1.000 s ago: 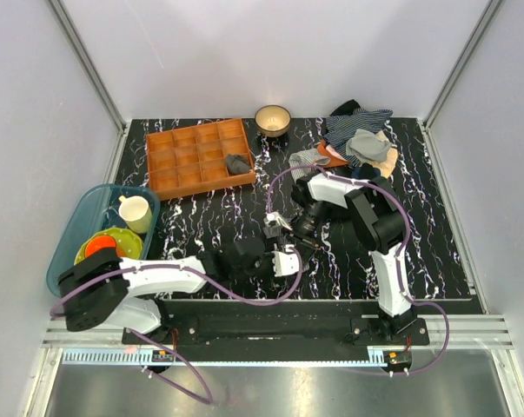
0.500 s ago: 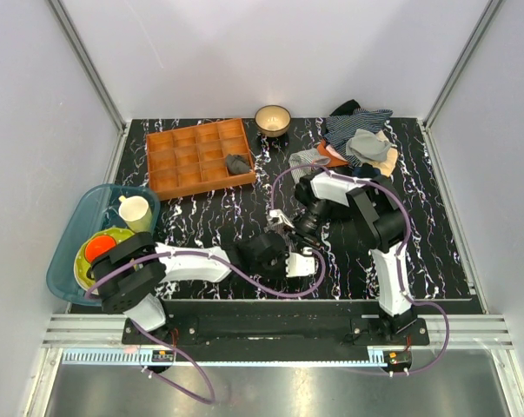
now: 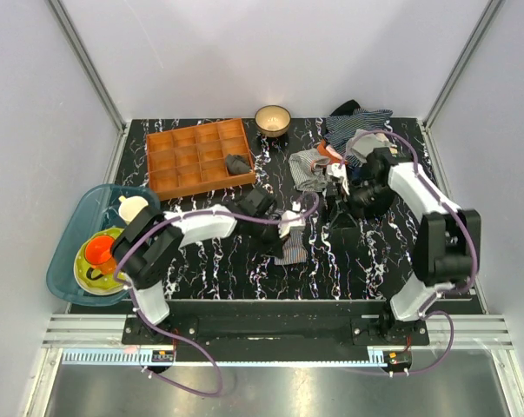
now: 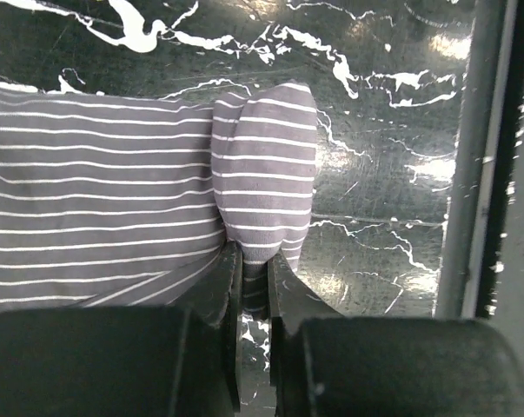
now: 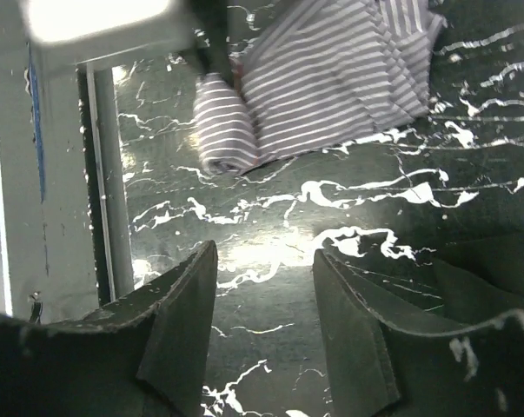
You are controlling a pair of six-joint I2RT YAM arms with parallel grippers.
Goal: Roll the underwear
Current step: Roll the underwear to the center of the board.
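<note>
- The left gripper (image 4: 253, 285) pinches the small rolled end of the underwear (image 4: 105, 191).
- The right gripper (image 5: 263, 261) hangs open and empty near it.
- The underwear lies on the table (image 4: 374, 174), mostly flat, so the rolling looks only just started.

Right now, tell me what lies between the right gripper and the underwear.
Only bare marbled table lies between the right gripper and the underwear; the right wrist view shows it.

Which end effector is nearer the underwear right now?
Left. The left end effector is shut on the rolled edge of the underwear; the right end effector is open above the table, apart from the cloth.
</note>
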